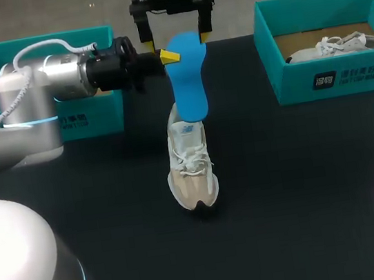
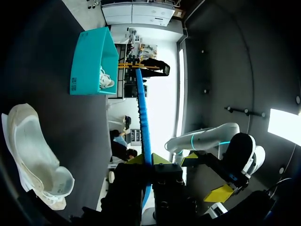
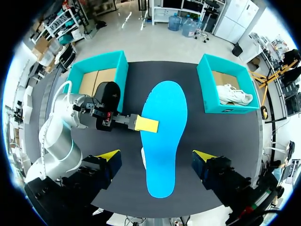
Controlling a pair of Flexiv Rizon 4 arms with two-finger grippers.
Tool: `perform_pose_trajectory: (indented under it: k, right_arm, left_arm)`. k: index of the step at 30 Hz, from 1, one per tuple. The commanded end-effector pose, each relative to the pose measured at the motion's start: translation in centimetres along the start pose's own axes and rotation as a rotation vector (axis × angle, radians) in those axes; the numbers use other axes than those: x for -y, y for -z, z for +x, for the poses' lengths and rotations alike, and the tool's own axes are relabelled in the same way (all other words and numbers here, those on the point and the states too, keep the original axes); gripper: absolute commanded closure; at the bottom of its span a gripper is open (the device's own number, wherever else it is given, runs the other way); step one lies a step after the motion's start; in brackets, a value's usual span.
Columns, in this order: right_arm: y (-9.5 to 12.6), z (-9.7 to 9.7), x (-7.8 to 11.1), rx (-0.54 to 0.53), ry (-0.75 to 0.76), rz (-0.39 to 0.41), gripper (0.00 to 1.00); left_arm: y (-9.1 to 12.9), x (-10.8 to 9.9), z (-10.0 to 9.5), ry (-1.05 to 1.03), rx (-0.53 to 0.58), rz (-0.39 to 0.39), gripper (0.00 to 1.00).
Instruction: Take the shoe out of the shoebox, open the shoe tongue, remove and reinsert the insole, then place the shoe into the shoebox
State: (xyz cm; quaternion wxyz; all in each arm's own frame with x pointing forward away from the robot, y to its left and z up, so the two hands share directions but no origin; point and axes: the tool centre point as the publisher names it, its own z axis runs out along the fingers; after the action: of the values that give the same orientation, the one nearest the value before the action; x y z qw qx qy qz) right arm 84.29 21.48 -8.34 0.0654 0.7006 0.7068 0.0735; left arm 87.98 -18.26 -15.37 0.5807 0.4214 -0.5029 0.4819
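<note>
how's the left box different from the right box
The left box shows only bare cardboard floor where visible; the right box holds a white shoe. In the head view the left arm covers part of the left box, while the right box is unobstructed. Both are teal, open-topped, and sit at the table's far side.
</note>
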Motion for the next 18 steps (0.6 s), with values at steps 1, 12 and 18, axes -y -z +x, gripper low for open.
perform_pose_trajectory:
  k: [1,12,18]
  right_arm:
    - [-0.7,-2.6,0.2,-0.156,0.009,-0.036,0.0]
    - [-0.9,-5.2,-0.3,-0.576,-0.107,0.007,0.0]
    - [-1.0,-6.2,-0.5,-0.738,-0.131,0.021,0.0]
  left_arm:
    - [0.1,0.0,0.0,-0.001,0.001,-0.003,1.0]
    - [0.4,-0.3,-0.2,0.008,0.001,-0.001,1.0]
    - [0.4,-0.4,0.3,0.0,0.0,-0.001,1.0]
